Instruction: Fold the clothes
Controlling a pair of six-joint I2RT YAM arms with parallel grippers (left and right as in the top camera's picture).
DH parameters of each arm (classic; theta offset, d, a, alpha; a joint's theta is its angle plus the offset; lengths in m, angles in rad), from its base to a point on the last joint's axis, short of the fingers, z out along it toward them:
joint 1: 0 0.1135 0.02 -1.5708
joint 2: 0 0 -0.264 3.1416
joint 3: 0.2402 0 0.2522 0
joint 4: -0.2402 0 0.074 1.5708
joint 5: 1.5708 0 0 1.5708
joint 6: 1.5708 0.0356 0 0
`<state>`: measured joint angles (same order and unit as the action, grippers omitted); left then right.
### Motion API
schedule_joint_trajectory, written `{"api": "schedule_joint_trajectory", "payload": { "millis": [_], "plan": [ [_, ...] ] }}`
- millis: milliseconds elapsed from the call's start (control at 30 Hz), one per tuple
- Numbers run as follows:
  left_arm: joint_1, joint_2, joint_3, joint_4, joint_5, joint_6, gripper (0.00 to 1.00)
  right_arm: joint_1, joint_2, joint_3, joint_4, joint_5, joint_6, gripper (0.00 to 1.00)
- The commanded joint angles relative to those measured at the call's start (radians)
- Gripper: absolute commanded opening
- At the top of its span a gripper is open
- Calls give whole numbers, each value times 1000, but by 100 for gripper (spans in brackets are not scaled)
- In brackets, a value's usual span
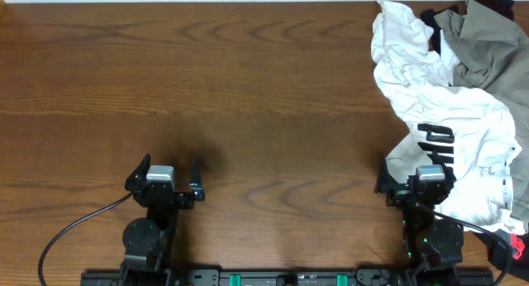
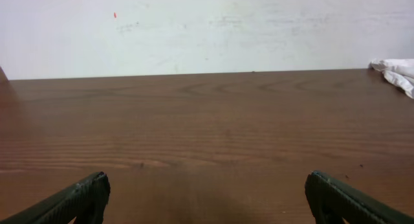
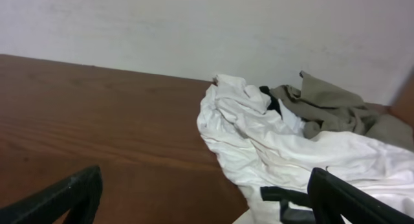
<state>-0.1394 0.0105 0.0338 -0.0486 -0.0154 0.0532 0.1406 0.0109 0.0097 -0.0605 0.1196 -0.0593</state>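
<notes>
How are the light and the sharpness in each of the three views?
Overhead: even light, sharp, with a faint shadow beside the left gripper. Left wrist: the grain of the table is clear, the near fingers blurred. Right wrist: dimmer and grainy, the white T-shirt slightly soft.

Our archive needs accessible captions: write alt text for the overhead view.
A crumpled white T-shirt with black lettering lies on the right of a wooden table, an olive-grey garment bunched at its far end. The left gripper and right gripper sit at the near edge, jaws open and empty.
</notes>
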Motion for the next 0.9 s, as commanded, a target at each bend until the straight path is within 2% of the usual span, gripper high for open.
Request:
{"api": "schedule_joint_trajectory", "payload": {
  "millis": [0,133,233,400,600,867],
  "plan": [
    [-2,-6,-30,-17,-26,6,98,-6,-6,-4,-2,-19,97,99],
    [-2,-6,-30,-18,-26,6,98,-6,-6,-4,-2,-19,186,99],
    [-2,-6,-30,-18,-22,-2,98,-6,-6,3,-5,-19,190,99],
    [-2,-6,-5,-47,0,-212,98,-6,5,80,-87,-16,194,99],
    [-2,31,116,-185,188,-306,98,-6,99,286,-304,24,231,99],
    [-2,226,440,-523,217,-317,98,-6,378,657,-723,-87,245,99]
  ]
}}
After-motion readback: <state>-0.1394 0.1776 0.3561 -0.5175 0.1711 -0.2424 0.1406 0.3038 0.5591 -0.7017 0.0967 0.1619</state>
